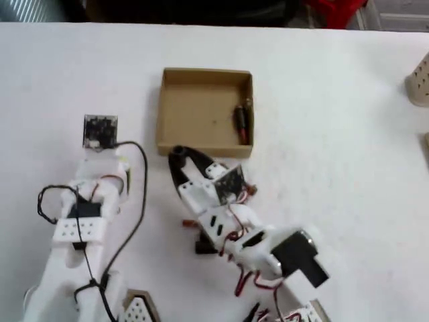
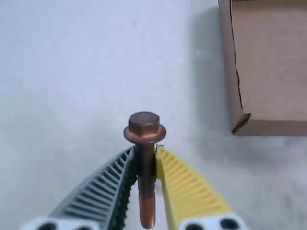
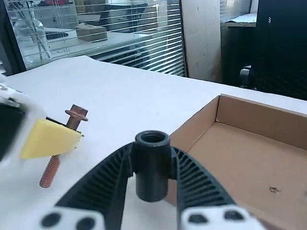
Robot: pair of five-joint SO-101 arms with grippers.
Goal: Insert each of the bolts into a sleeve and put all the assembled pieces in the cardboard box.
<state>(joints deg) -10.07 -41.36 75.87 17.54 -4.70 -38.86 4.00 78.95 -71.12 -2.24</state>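
Inspecting, we find the left jaws closed on a bolt (image 2: 145,163) at 9 o'clock of the box (image 1: 194,107); right jaws clamp a sleeve (image 3: 152,165) upright at its 7 o'clock. Two assembled pieces lie inside, at 3 o'clock.

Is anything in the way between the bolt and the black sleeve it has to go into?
Nothing visible is. The left gripper holds the bolt and the right gripper holds the sleeve, apart from each other, with just bare table seen between them. The sleeve's hole looks open.
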